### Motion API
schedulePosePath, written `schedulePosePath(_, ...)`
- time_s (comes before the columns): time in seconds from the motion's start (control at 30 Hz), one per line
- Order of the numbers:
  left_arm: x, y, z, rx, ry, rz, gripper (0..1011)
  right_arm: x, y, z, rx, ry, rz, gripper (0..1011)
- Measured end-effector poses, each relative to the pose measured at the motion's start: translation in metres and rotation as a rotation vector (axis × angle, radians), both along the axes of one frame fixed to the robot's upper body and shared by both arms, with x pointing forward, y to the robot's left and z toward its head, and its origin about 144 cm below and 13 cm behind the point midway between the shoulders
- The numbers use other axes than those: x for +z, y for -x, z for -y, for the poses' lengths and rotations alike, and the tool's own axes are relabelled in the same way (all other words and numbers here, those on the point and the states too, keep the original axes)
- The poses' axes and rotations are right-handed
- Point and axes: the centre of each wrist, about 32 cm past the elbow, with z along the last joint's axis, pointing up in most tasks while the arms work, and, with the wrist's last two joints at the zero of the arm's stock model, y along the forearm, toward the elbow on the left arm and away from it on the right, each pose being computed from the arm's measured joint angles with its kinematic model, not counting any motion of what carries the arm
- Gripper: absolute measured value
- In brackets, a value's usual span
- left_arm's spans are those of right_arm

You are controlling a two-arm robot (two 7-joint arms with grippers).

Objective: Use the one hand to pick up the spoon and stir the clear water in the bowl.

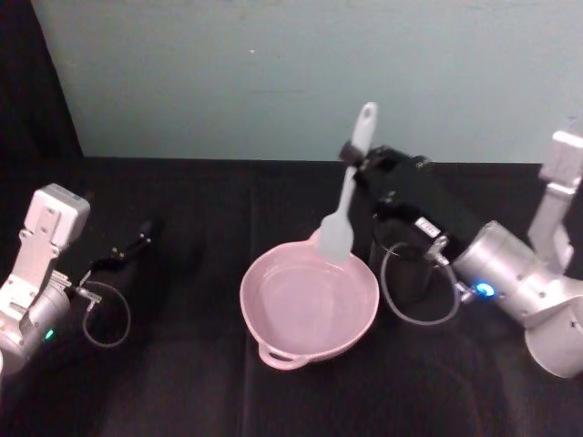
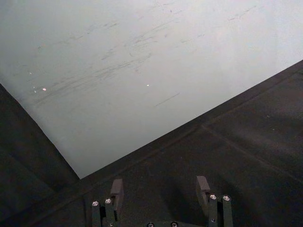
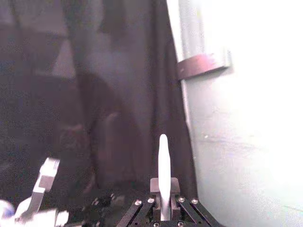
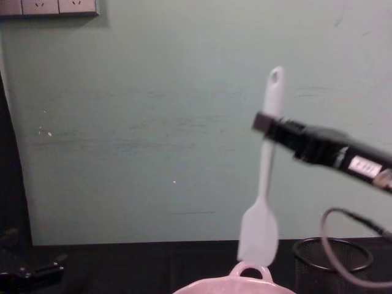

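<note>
Gripping the white spatula-headed spoon (image 1: 339, 228) high on its handle, the right gripper (image 1: 351, 155) has its fingers clamped on it, keeping it nearly upright. Its flat head hangs at the pink bowl's (image 1: 273, 350) far rim, seemingly above the water. The left gripper (image 1: 137, 241) rests well apart, its 2 fingers spread.

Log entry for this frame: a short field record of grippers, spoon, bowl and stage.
right gripper: shut on the spoon handle, raised behind the bowl
spoon: upright, hole end up, flat head down over the bowl's far rim
bowl: pink, loop handle toward the robot
mesh cup: right of the bowl
left gripper: open, parked at left
stage: spoon picked up, stirring seemingly not begun
</note>
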Motion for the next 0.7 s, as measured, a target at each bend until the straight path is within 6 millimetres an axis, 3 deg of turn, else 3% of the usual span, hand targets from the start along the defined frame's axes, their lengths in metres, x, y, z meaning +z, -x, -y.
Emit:
schedulePosePath(0.3,0.0,0.0,0.0,0.0,0.0,0.0,1005,0.013,0.014,0.024,-0.11,-0.075,-0.028,118)
schedulePosePath(0.7,0.0,0.0,0.0,0.0,0.0,0.0,1005,0.01,0.027,0.048,-0.237,-0.149,-0.068,118)
